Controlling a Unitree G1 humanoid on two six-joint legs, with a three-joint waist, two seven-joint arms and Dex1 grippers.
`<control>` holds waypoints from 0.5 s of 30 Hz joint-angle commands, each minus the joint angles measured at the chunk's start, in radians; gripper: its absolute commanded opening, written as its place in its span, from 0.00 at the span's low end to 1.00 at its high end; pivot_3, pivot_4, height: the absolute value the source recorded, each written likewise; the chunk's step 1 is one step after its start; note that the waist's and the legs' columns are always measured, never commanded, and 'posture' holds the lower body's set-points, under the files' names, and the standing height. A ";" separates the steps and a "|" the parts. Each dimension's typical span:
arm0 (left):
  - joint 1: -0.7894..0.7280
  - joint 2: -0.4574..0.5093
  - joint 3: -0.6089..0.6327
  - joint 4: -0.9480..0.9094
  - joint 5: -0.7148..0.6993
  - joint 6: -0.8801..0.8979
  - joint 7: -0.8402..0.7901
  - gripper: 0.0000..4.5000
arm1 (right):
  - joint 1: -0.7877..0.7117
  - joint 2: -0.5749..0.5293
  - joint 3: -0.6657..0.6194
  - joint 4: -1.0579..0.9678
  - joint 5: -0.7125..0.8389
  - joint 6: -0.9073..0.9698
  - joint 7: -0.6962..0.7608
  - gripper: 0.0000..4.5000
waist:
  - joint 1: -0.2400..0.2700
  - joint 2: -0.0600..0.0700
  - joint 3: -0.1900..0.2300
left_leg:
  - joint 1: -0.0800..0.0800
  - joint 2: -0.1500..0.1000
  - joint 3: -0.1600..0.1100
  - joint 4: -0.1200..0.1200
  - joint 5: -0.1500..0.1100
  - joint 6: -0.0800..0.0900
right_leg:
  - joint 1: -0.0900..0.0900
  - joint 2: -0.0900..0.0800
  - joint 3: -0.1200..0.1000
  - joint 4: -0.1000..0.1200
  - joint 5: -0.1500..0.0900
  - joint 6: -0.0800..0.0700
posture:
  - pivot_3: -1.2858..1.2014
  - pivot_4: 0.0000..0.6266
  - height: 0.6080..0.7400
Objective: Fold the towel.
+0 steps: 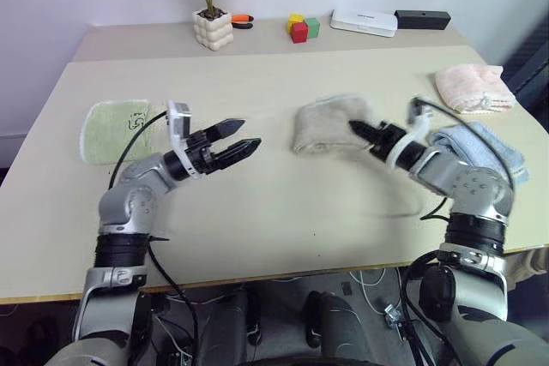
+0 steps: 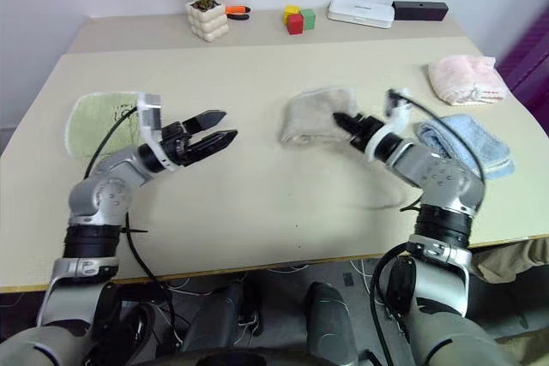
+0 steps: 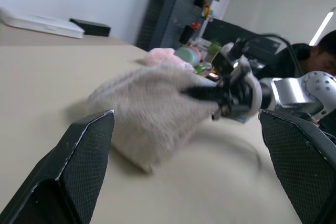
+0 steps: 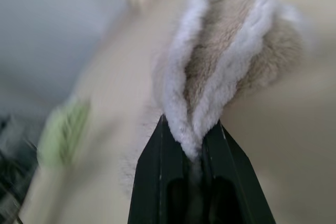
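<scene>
We cannot make out much of the right claw [image 1: 358, 130] from the head views: its tips are buried in the right end of the towel [image 1: 330, 124], and the arm behind it is blurred. The right wrist view settles it, for there we see both black fingers [image 4: 157, 171] pressed together on a pale hem of the towel, two whitish folds of the cloth rising out from between them, the tan pile bunched beyond. How many layers are pinched we cannot tell. The rest of that view is smeared, with only a green blotch off to one side.

The towel is folded, its right end held up off the worktop by the right claw. The left claw [image 1: 243, 137] hangs well above the worktop, its fingers spread wide with nothing between them, pointing toward the towel and well apart from it. In the left wrist view we see the towel lying beyond and between the open fingertips, with the right claw at its far side.

Behind the left claw's wrist lies a green cloth [image 1: 111, 129], partly covered by the arm. Beside the right arm a light blue cloth [image 1: 493, 150] is half hidden, with a pink cloth [image 1: 472, 87] beyond it.
</scene>
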 commanded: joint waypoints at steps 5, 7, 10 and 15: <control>-0.203 -0.083 -0.048 0.264 0.044 -0.119 -0.146 1.00 | 0.099 -0.014 -0.259 -0.338 0.226 -0.116 -0.267 0.00 | -0.003 0.000 0.000 | 0.000 0.000 0.000 0.000 0.000 0.001 | 0.000 0.000 0.000 0.000 0.000 0.000 | 0.52 0.24 1.00; -0.255 -0.105 -0.067 0.334 0.061 -0.172 -0.232 1.00 | 0.133 -0.038 -0.338 -0.357 0.211 -0.204 -0.344 0.00 | -0.002 0.000 0.000 | 0.000 0.000 0.000 0.000 -0.003 0.005 | 0.000 0.000 0.000 0.000 0.000 0.000 | 0.52 0.24 1.00; -0.302 -0.131 -0.067 0.400 0.064 -0.238 -0.330 1.00 | 0.167 -0.062 -0.382 -0.338 0.229 -0.270 -0.389 0.00 | -0.003 0.000 0.000 | 0.000 0.000 0.001 0.000 -0.003 0.006 | 0.000 0.000 0.000 -0.001 0.000 0.000 | 0.52 0.24 1.00; -0.352 -0.181 -0.086 0.466 0.108 -0.356 -0.406 1.00 | 0.163 -0.075 -0.369 -0.213 0.187 -0.391 -0.390 0.00 | -0.010 0.000 0.000 | 0.001 0.000 0.001 0.000 -0.003 0.007 | 0.000 0.000 0.001 -0.001 0.000 0.000 | 0.52 0.24 1.00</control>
